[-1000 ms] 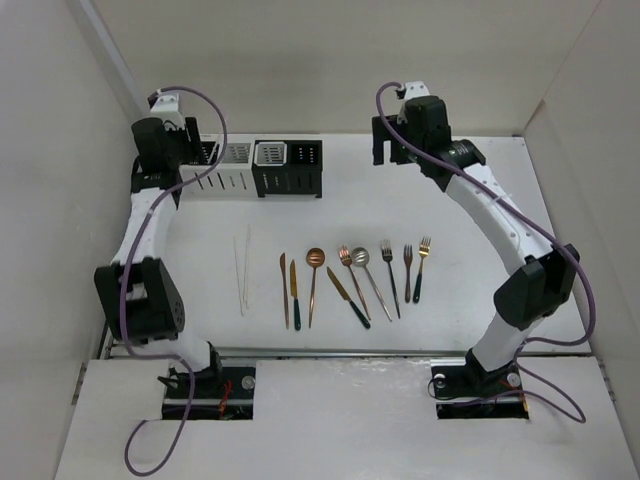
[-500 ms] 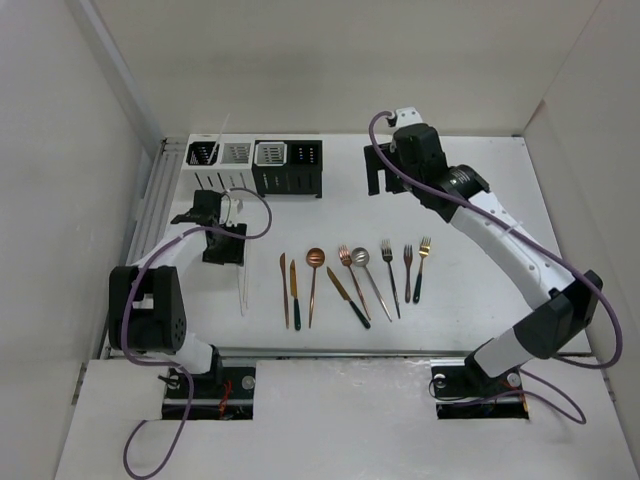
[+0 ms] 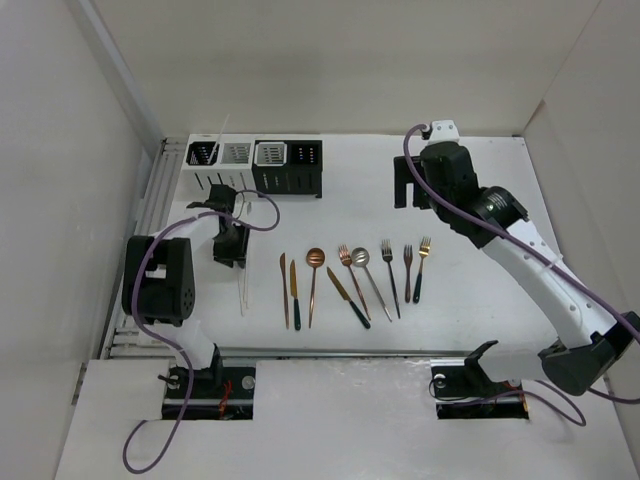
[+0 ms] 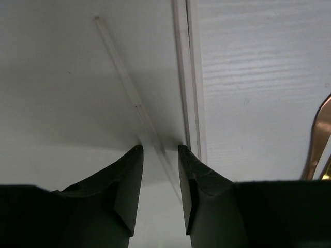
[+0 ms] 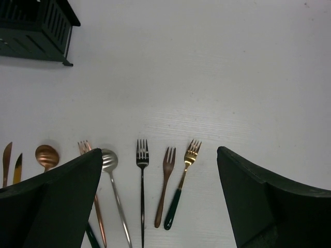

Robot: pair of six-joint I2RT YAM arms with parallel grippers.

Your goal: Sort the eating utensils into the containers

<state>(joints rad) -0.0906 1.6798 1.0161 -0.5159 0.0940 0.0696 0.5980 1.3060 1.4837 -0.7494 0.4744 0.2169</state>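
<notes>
Two pale chopsticks point(image 3: 241, 272) lie on the table left of the utensil row. My left gripper point(image 3: 230, 250) is down over their far ends, jaws narrowed but still apart. In the left wrist view one slanted chopstick point(image 4: 135, 103) runs through the gap of the left gripper point(image 4: 159, 148), touching neither finger, and the other chopstick point(image 4: 187, 77) lies by the right finger. Knives, spoons and forks point(image 3: 350, 282) lie side by side mid-table. My right gripper point(image 3: 405, 190) hovers wide open above the forks point(image 5: 166, 178), with nothing in the right gripper point(image 5: 159, 152). The containers point(image 3: 255, 165) stand in a row at the back.
One chopstick point(image 3: 218, 130) leans out of the leftmost white caddy point(image 3: 204, 160). A black caddy point(image 5: 36, 23) shows at the right wrist view's top left. A copper knife point(image 4: 319, 135) lies right of my left gripper. Side walls enclose the table.
My left arm has dropped from the caddies to the chopsticks on the table and its jaws have narrowed. A chopstick now stands in the leftmost caddy. My right arm has swung right.
</notes>
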